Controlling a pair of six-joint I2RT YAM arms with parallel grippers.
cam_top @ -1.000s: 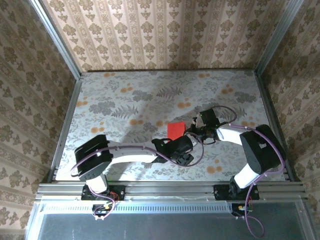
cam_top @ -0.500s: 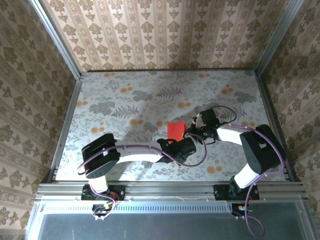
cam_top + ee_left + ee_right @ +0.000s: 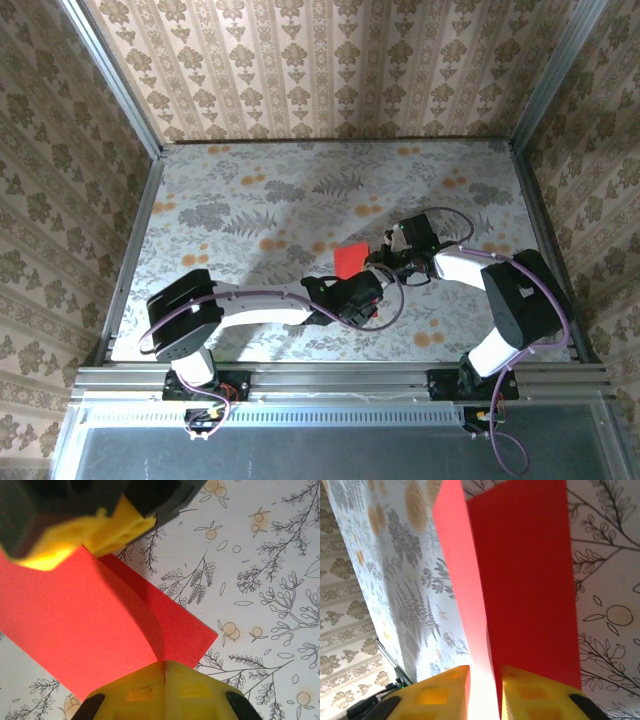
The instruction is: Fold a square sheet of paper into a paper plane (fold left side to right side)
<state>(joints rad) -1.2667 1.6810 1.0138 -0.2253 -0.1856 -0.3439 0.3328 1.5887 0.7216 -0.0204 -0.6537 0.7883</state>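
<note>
Near the middle of the surface [image 3: 240, 200], between the two arms: the square sheet of paper [image 3: 350, 259]. Bent over with a curled flap on top, not pressed flat yet. Grips one edge of the sheet with the left pincer [image 3: 165, 669], closed tight at the end of the curl. Has the raised flap, up on edge, between the fingers of the right pincer [image 3: 483, 674], now partly open.

Can go wrong in a few ways from here. Might rip the thin paper by pulling apart once both pincers are tight. Might lose the fold by letting go too soon, with the springy flap popping back open. Might lay the flap down crooked, leaving the edges out of line and making a slanted crease, bad for later folds. Might also push the whole sheet along the surface by pressing too hard.
</note>
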